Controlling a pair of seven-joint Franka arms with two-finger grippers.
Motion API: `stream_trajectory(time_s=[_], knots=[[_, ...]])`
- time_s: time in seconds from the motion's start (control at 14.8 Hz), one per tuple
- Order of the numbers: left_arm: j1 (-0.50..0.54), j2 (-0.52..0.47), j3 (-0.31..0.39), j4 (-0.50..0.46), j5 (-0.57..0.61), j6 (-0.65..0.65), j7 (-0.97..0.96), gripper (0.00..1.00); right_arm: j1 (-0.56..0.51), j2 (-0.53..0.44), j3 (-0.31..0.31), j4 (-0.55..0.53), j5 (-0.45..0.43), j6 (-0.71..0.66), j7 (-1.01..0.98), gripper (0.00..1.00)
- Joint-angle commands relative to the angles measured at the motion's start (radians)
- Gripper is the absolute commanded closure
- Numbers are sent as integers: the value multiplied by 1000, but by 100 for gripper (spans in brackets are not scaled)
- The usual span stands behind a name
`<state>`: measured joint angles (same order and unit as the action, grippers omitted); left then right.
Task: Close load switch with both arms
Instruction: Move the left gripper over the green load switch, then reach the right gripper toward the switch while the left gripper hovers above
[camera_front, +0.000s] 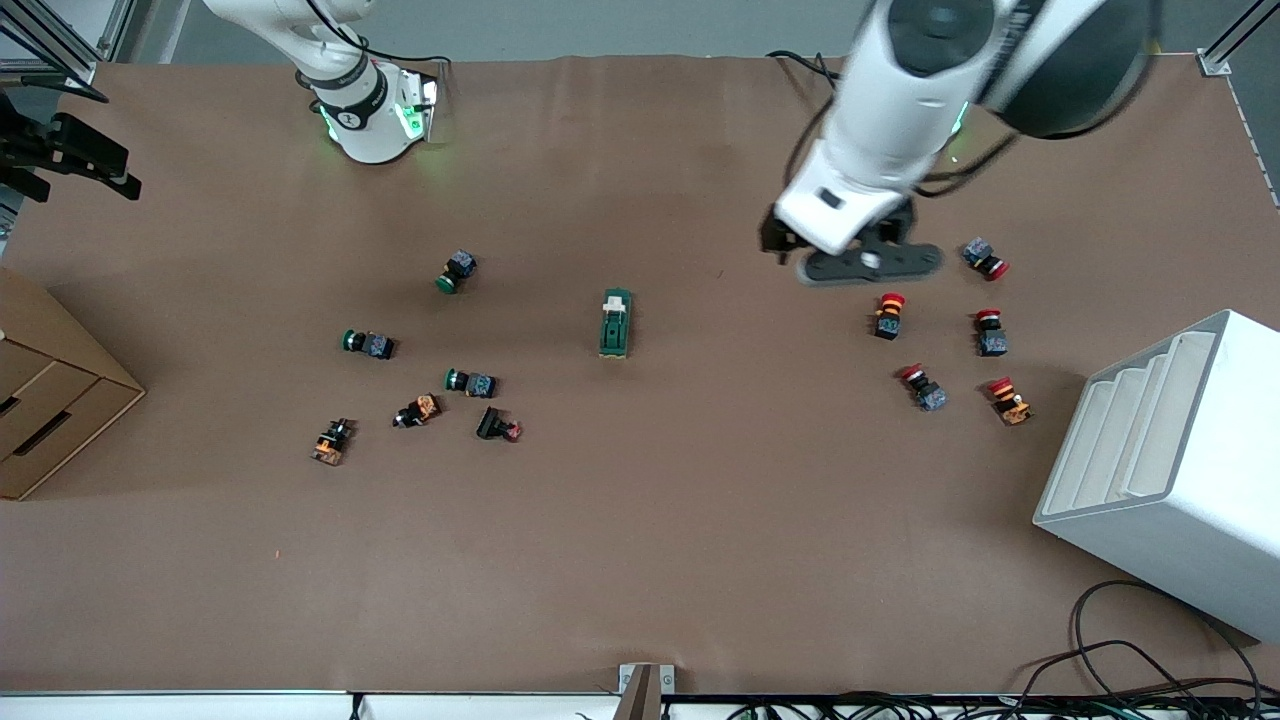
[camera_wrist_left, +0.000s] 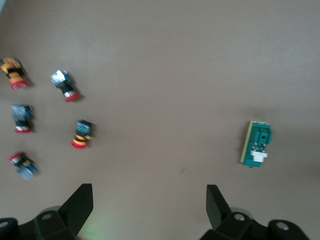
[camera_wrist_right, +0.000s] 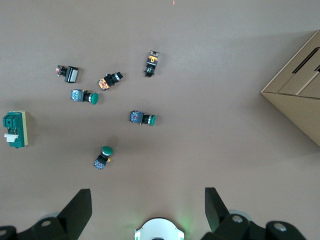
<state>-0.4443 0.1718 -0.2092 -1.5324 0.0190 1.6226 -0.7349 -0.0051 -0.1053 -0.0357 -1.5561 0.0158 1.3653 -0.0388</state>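
The load switch, a dark green block with a white lever piece on top, lies alone mid-table. It also shows in the left wrist view and the right wrist view. My left gripper hangs open and empty over bare table, between the switch and the red push-buttons; its fingers stand wide apart in the left wrist view. My right gripper is open and empty, high over the right arm's base. It is at the left edge of the front view.
Green-capped push-buttons and a few other small parts lie toward the right arm's end. Several red-capped push-buttons lie toward the left arm's end. A white stepped rack and a cardboard box stand at the table's ends.
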Motion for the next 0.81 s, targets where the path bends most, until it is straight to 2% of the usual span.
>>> stream_trajectory(time_s=[0.0, 0.2, 0.4, 0.61, 0.74], knots=[[-82, -17, 5, -44, 35, 48, -150, 0, -4, 61, -3, 7, -2, 4, -9, 0], [-193, -12, 4, -81, 82, 81, -309, 0, -10, 120, -6, 8, 1, 78, -12, 0], [-293, -5, 4, -152, 133, 175, -415, 0, -27, 157, -7, 8, -10, 103, -54, 0], [-381, 53, 4, -190, 228, 232, -595, 0, -12, 170, -3, 4, -39, 104, -35, 0], [-430, 96, 4, -209, 275, 268, -708, 0, 10, 183, 2, -2, -25, 112, 64, 0]])
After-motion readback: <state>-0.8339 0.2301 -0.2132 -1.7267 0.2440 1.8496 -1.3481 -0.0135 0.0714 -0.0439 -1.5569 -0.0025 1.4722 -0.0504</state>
